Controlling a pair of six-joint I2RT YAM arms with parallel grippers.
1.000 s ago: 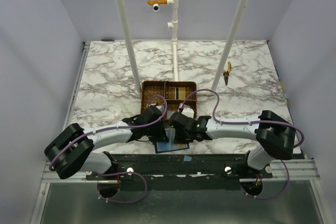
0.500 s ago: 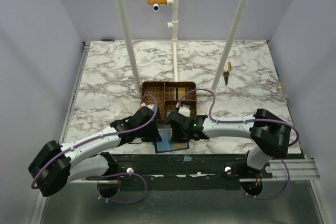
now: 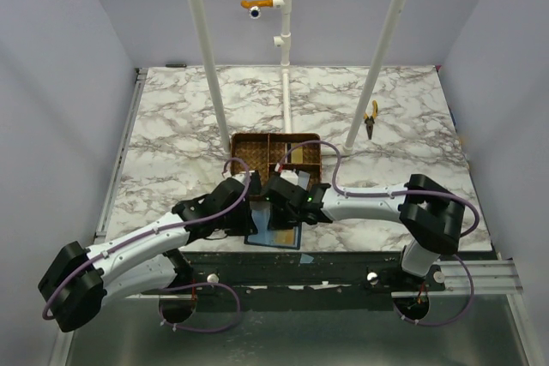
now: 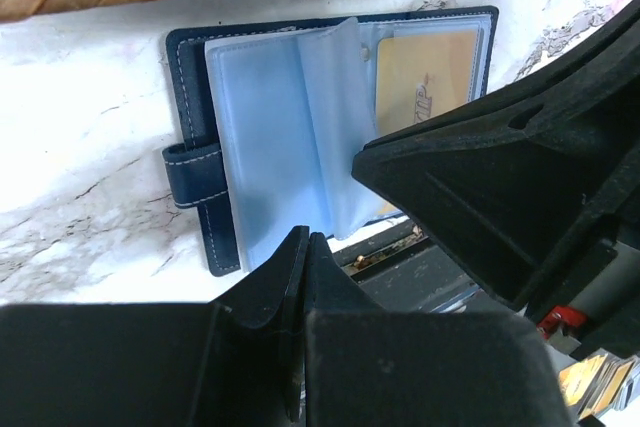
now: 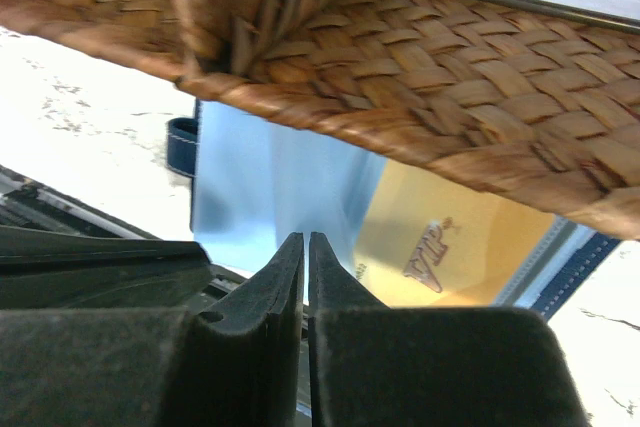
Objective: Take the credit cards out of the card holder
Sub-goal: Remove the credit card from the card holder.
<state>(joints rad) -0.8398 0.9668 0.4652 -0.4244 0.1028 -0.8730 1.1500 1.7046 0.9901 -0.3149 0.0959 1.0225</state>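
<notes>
From above, the card holder [image 3: 279,236] is seen lying open on the marble table [image 3: 171,126], right at the near edge. The left gripper [image 3: 247,212] and right gripper [image 3: 276,205] are crowded over it. The wicker tray [image 3: 257,145] is set just beyond, and pliers [image 3: 371,120] are left well apart at the far right.

Left wrist now: the left jaws are pressed together on nothing and held over the holder's near edge. Clear sleeves [image 4: 265,147] are fanned up, and a gold card [image 4: 425,72] is tucked in the right-hand pocket, not yet drawn.

Right wrist: the jaws are squeezed down to a slit above the sleeves, and whether a leaf is nipped cannot be told. The tray wall is seen looming right over the work.

As a judgement, the card itself should be taken by an exposed edge, not by the floppy plastic. It should then be slid out along its pocket while the holder is pinned flat. Little room is left by the tray wall, the table edge and the other gripper.
</notes>
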